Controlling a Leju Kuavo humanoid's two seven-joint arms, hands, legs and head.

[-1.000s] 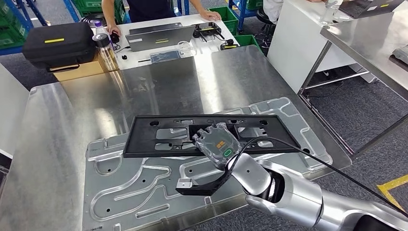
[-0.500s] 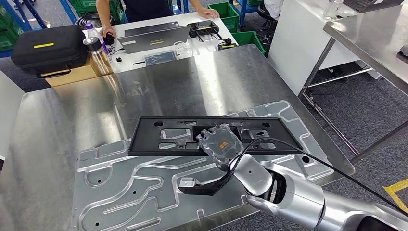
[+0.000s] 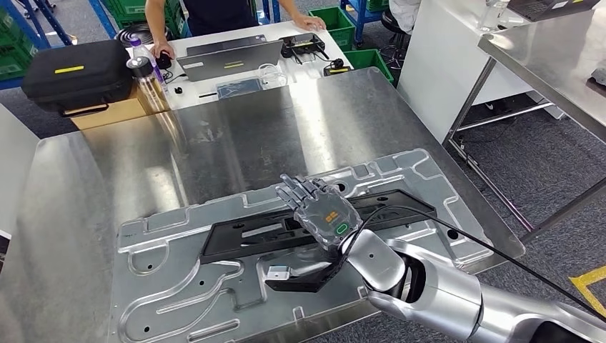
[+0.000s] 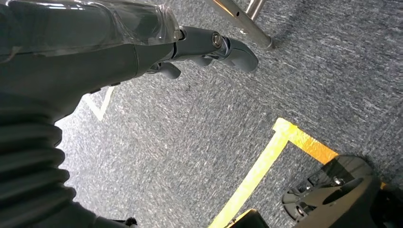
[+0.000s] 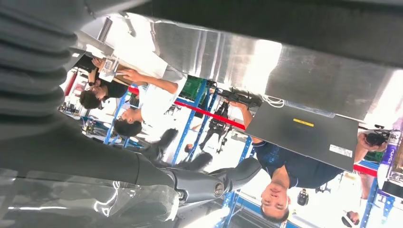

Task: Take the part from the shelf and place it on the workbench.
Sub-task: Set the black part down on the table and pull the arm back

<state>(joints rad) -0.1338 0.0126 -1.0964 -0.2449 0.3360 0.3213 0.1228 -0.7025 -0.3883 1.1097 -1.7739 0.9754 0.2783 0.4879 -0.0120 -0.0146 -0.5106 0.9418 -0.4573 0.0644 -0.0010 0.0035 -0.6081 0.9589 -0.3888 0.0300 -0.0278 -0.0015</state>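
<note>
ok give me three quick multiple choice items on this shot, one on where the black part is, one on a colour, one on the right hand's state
1. The black part is coming down onto:
A. the ribbed metal plate
B. the floor
C. the black case

2. The crates behind the far table are:
A. red
B. green
C. white

3. The right hand is:
A. gripping a bottle
B. fingers stretched out over the part
C. hanging by the floor

Answers: 1 A, it is tilted, still coming down onto the metal plate on the workbench. 2 B, the crates are green. 3 B, its fingers are extended, closed on nothing.
</note>
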